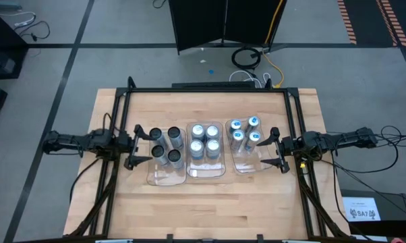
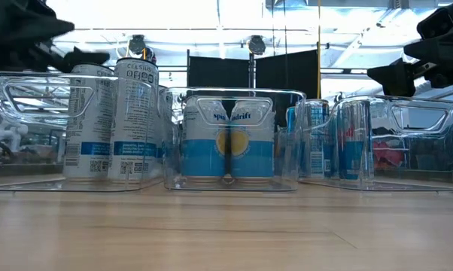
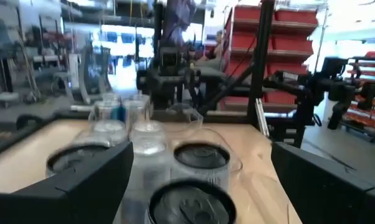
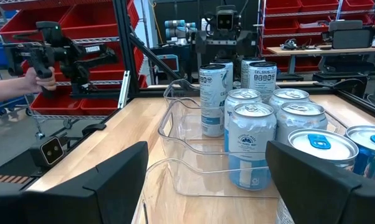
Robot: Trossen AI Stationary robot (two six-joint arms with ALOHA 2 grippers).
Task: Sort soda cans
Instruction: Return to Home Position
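Observation:
Three clear trays stand side by side mid-table. The left tray [image 1: 166, 177] holds several dark-topped soda cans [image 1: 166, 145], upright on their bases. Several silver-topped cans [image 1: 204, 140] stand in the middle tray [image 1: 206, 171], and several blue-topped cans [image 1: 245, 131] in the right tray [image 1: 249, 166]. My left gripper [image 1: 142, 146] hangs open and level at the left tray's left side, its fingers apart above the dark tops [image 3: 200, 158]. To the right of the right tray, my right gripper [image 1: 272, 148] is open and level, with the cans [image 4: 253, 143] ahead of it.
Bare wood [image 1: 203, 209] lies between the trays and the table's near edge. Black frame rails [image 1: 210, 90] run along the far edge and both sides. Beyond the table's left side, a person's hand [image 4: 7, 87] holds a leader arm in front of red shelving.

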